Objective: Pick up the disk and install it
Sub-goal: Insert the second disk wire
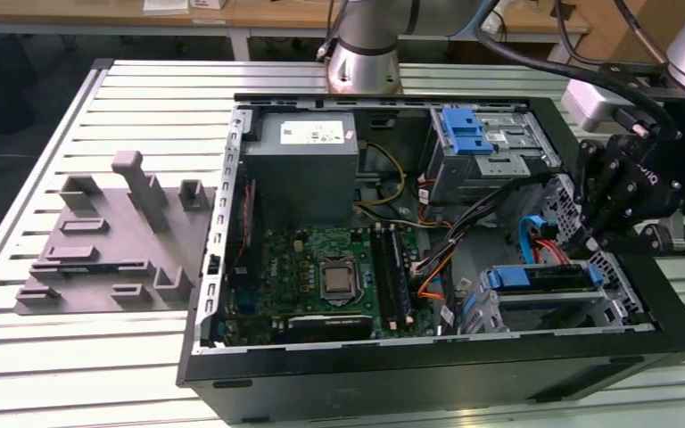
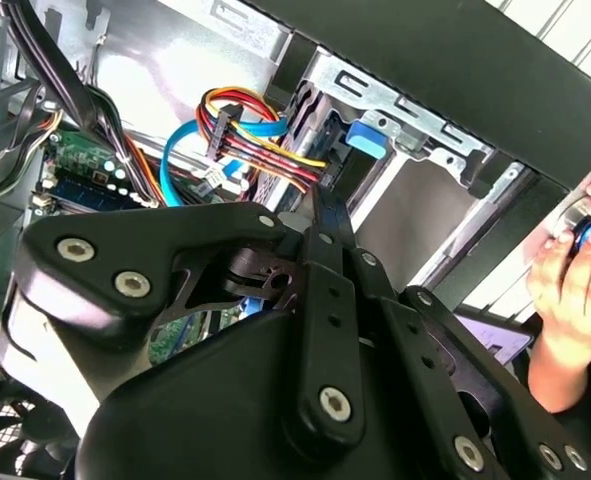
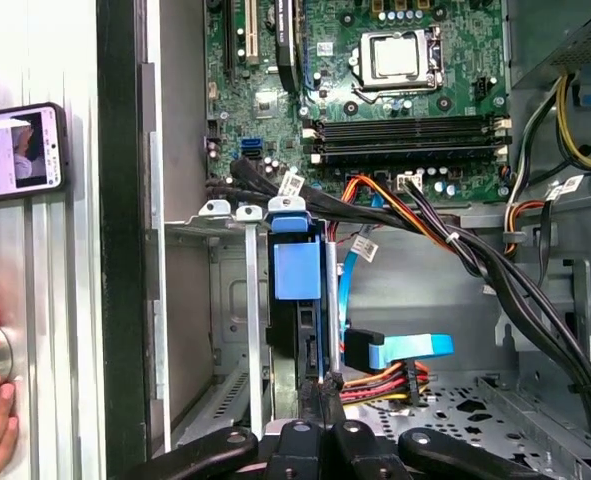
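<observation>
Disk (image 3: 297,300): stands on edge in the lower drive cage (image 3: 237,330) of the open computer case (image 1: 438,361) — largely seated.
Gripper (image 1: 614,234): just above the disk's blue frame; whether clamped, cannot tell.
Progress: pickup done — insertion near complete, I judge.

Disk (image 1: 541,278): blue-framed, seated on edge in the drive cage at the case's front corner, blue tab (image 3: 297,268) facing outward.

I see the motherboard (image 1: 325,272) beside the grey power supply (image 1: 307,169); a phone (image 3: 20,150), perhaps, lies outside the case.
</observation>
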You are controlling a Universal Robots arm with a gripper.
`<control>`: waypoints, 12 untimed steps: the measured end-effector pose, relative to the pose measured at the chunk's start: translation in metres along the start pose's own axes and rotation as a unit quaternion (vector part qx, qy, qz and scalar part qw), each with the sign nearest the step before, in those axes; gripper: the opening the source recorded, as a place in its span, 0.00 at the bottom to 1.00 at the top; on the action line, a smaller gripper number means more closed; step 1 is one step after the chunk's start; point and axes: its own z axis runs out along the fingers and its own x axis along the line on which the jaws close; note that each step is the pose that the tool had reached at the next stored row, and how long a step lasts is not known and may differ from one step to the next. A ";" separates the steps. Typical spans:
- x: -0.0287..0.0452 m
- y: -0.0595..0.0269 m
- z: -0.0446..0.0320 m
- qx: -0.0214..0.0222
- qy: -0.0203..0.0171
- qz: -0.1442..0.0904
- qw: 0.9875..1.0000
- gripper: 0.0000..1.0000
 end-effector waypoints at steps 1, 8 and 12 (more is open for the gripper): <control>0.0001 0.0001 -0.0014 0.000 0.000 0.000 1.000 0.11; -0.0002 0.0004 -0.0077 0.000 0.000 0.000 1.000 0.11; -0.0001 0.0021 -0.0079 0.001 0.000 0.000 1.000 0.11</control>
